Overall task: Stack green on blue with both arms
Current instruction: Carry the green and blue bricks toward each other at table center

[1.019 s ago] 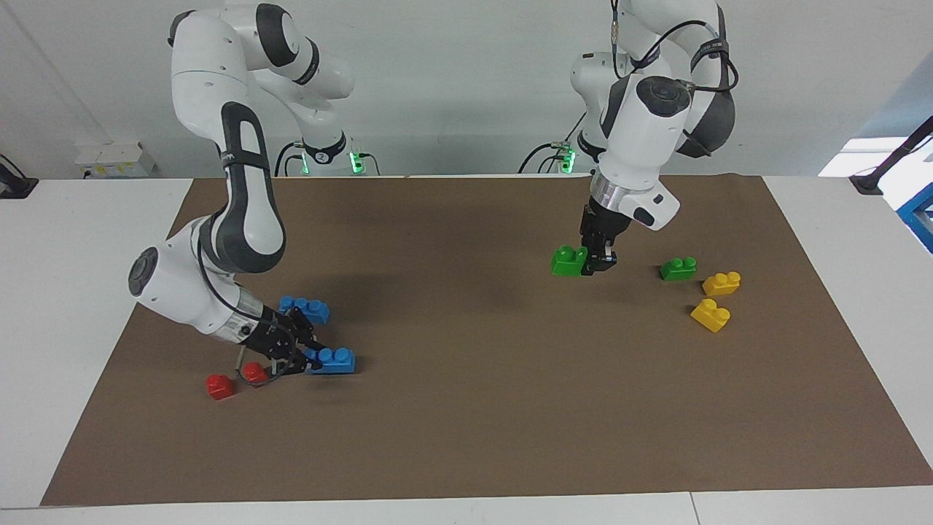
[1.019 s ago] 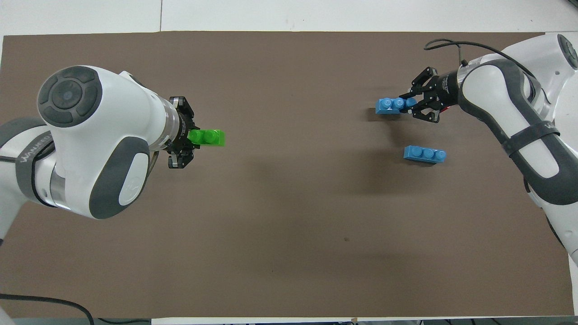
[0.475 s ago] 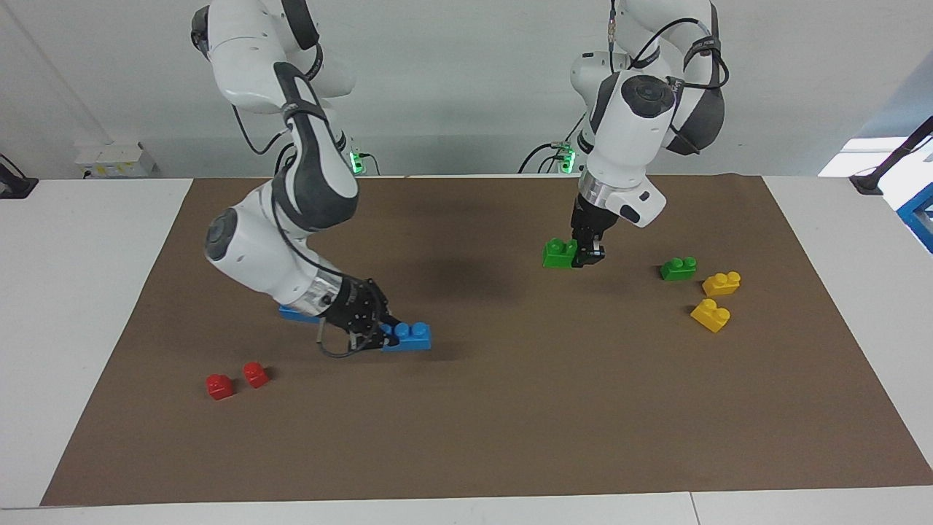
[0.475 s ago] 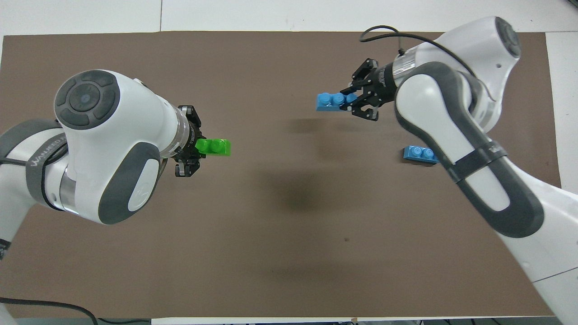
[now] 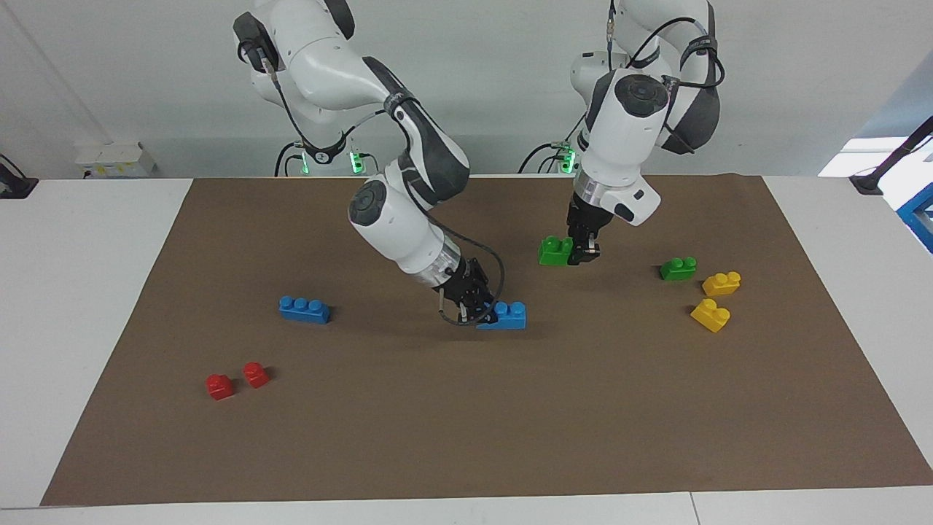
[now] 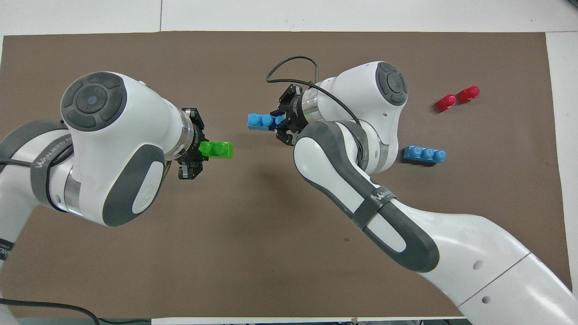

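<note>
Jaws of the left gripper (image 5: 583,255) held the green brick (image 5: 555,251) by one end; right gripper (image 5: 477,310) likewise gripped the blue brick (image 5: 509,315) mid-frame; end-grips risked tilt, misaligning studs during stacking.

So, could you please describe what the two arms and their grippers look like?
Both arms are glossy white with dark grey joint panels and round grey caps. The left gripper and right gripper are black two-finger types. Black cables loop along the wrists; grey lettering marks the forearms.

left arm (image 6: 104,149) hides the spare green brick (image 5: 678,268) and yellow bricks (image 5: 716,299) overhead.
</note>
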